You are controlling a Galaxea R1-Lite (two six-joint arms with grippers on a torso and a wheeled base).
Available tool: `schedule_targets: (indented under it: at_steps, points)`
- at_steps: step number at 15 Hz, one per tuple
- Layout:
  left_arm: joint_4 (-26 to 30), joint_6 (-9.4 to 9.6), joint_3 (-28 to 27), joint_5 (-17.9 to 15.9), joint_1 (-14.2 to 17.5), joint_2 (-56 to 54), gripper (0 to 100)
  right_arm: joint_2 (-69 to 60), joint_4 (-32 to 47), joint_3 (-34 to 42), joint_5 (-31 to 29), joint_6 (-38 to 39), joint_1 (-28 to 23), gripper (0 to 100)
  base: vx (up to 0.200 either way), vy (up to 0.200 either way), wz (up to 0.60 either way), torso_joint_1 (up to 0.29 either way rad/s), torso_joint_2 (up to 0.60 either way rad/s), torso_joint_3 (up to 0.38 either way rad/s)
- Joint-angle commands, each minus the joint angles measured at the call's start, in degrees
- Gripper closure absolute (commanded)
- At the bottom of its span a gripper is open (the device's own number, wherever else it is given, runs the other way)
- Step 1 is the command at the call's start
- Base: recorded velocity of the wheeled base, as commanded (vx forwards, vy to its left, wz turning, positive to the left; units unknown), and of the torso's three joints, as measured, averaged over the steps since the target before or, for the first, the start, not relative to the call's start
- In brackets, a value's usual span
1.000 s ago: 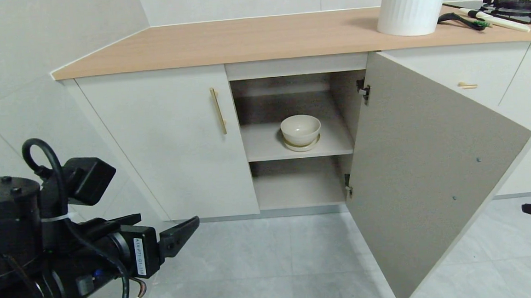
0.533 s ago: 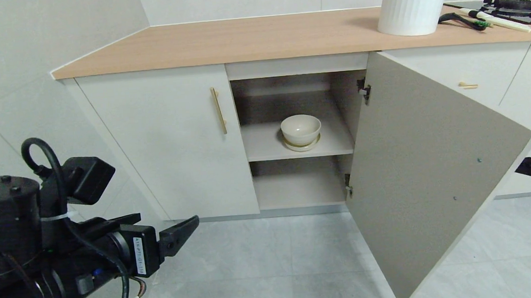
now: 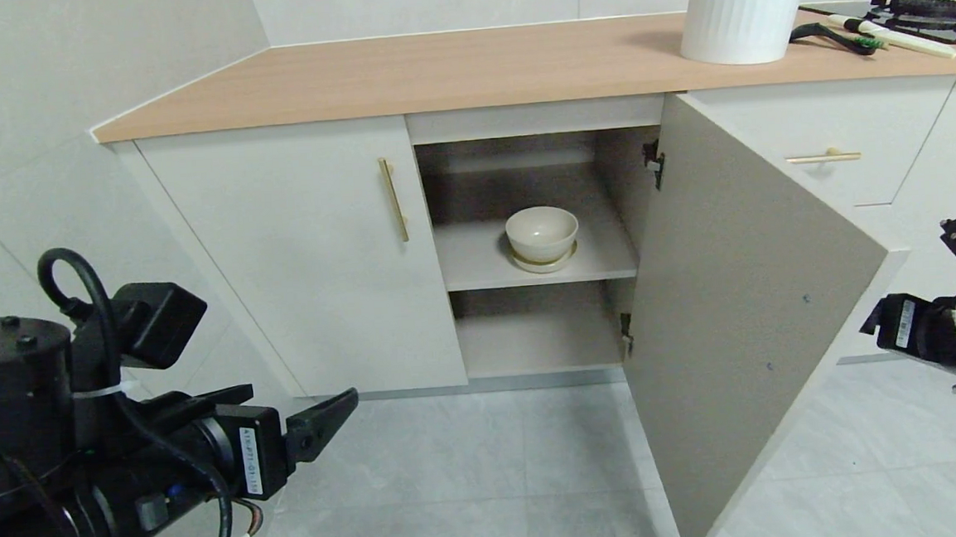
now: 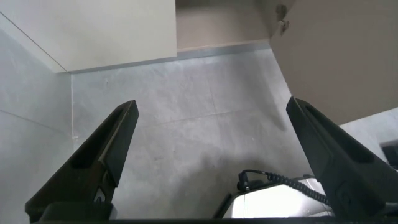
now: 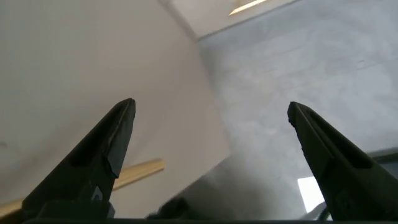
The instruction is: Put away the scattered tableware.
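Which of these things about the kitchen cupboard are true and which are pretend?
1. The bowl sits on a small plate on the upper shelf. True.
2. The cupboard door on the right is shut. False: it stands open, so you can see both shelves inside.
3. The left claw holds a spoon. False: it is open and empty, low over the floor tiles.
4. A tall white ribbed container stands on the wooden counter. True.
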Motion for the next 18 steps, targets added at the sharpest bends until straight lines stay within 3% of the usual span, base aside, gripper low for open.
schedule_targets:
  at_steps: [1, 4, 5, 8, 9, 18]
  points:
    - [-0.05, -0.01, 0.0, 0.04, 0.01, -0.2, 0, -0.04, 0.01, 0.7, 0.08, 1.11, 3.03, 0, 0.0, 0.0, 0.0, 0.0, 0.0, 0.0]
    - [-0.41, -0.45, -0.62, 0.04, 0.01, -0.46, 0, 1.11, -0.43, 0.52, 0.17, 3.57, 11.21, 0, 0.0, 0.0, 0.0, 0.0, 0.0, 0.0]
    - [-0.41, -0.45, -0.62, 0.04, 0.01, -0.46, 0, 1.11, -0.43, 0.52, 0.17, 3.57, 11.21, 0, 0.0, 0.0, 0.0, 0.0, 0.0, 0.0]
    - [-1.46, -0.45, -0.62, -0.05, 0.62, -0.46, 0, 6.64, -11.24, -0.01, -0.01, 2.78, 18.15, 0, 0.0, 0.0, 0.0, 0.0, 0.0, 0.0]
    - [-1.81, -0.45, -0.44, -0.05, 0.62, -0.38, 0, 7.87, -11.33, -1.68, -0.1, 2.69, 19.56, 0, 0.0, 0.0, 0.0, 0.0, 0.0, 0.0]
    - [-2.87, -0.01, 0.26, 0.83, 2.82, -0.55, 0, 12.01, -11.59, -4.66, 0.08, 3.31, 23.51, 0, 0.0, 0.0, 0.0, 0.0, 0.0, 0.0]
